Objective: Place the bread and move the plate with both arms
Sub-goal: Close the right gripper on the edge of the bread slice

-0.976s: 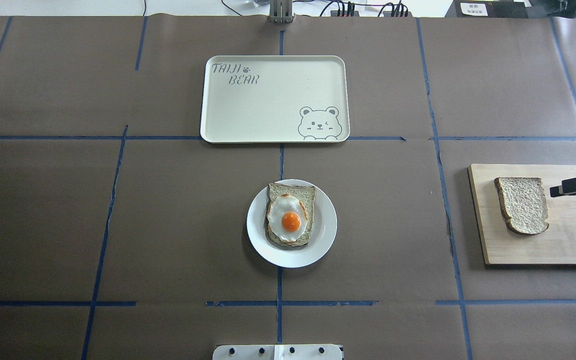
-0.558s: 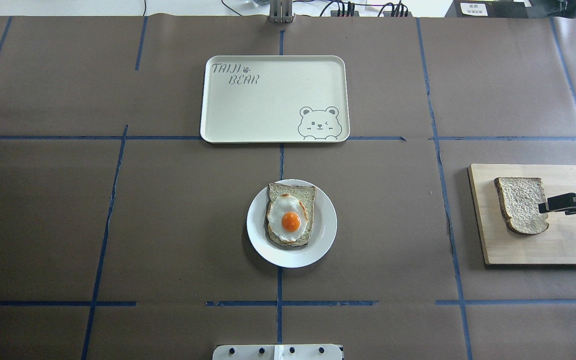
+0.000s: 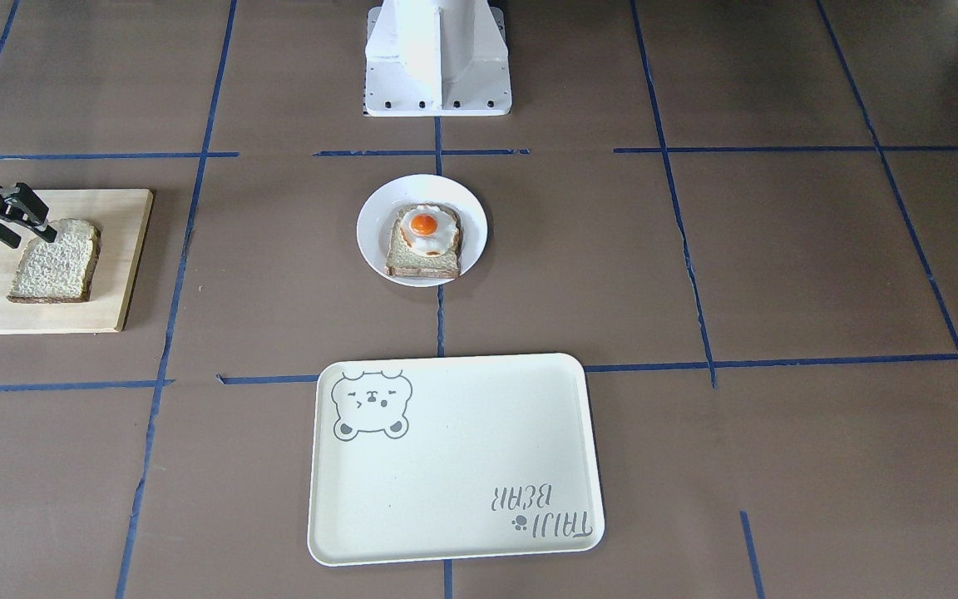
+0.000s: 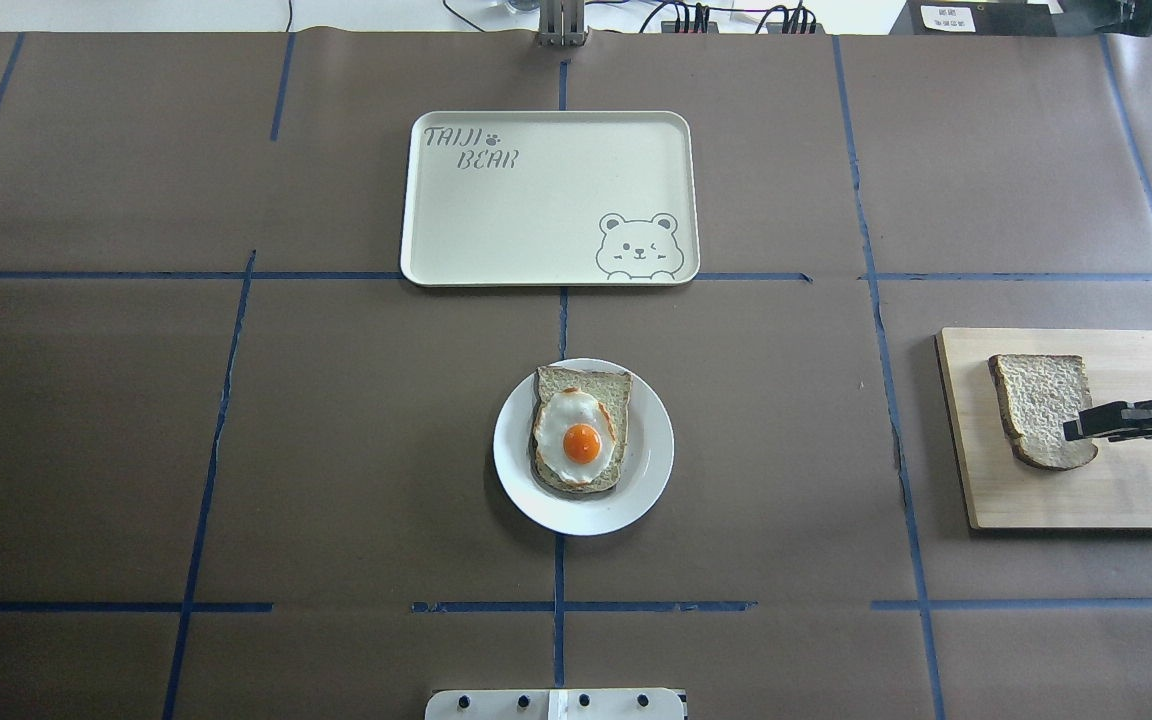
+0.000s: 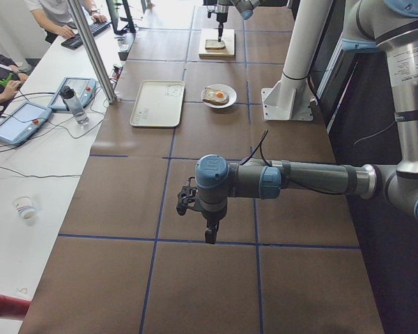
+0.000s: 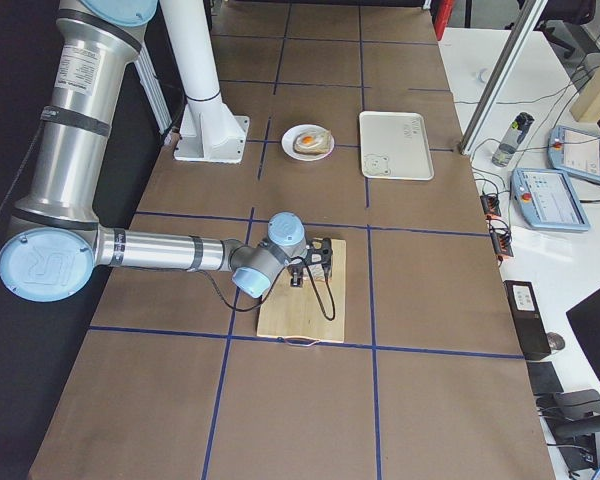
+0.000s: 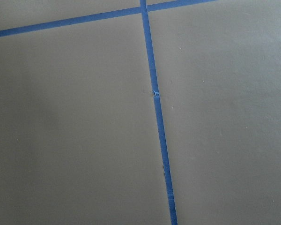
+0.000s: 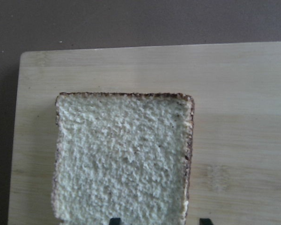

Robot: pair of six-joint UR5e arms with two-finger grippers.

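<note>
The plain bread lies flat on a wooden board at the table's right. My right gripper is open and hovers at the slice's right edge, near its rounded end. It also shows in the front view by the bread. The right wrist view shows the bread with two fingertips at the bottom, one over the slice and one over the board. The white plate at mid-table carries the egg-topped slice. My left gripper hangs over bare table far to the left; I cannot tell whether it is open or shut.
The cream bear tray lies beyond the plate, towards the far edge. The white robot base stands on the near side of the plate. Blue tape lines cross the brown table cover. Operators and tablets sit along the far side in the left view.
My right gripper has moved left and towards the near side, from beside the bread's right edge to over that edge. The bread, the plate and the tray have not moved.
</note>
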